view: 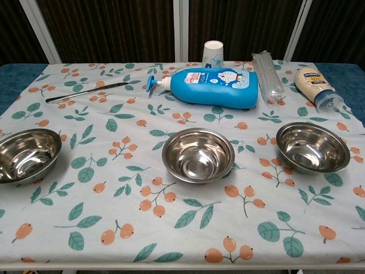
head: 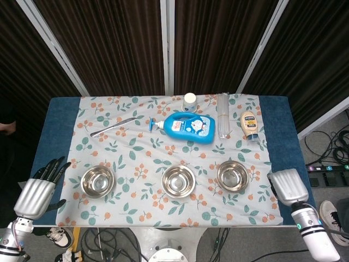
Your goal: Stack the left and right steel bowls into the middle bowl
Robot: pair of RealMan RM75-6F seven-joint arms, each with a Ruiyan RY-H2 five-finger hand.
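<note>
Three steel bowls stand in a row near the table's front edge: the left bowl, the middle bowl and the right bowl. All are upright and hold nothing. My left hand hangs off the table's front-left corner, its dark fingers spread and pointing toward the back and right, holding nothing. My right hand is over the blue cloth just right of the right bowl; only its silver back shows and its fingers are hidden. The chest view shows neither hand.
At the back lie a blue pump bottle, a paper cup, a clear tube bundle, a mayonnaise bottle and a knife. The floral cloth covers the table; blue strips flank it.
</note>
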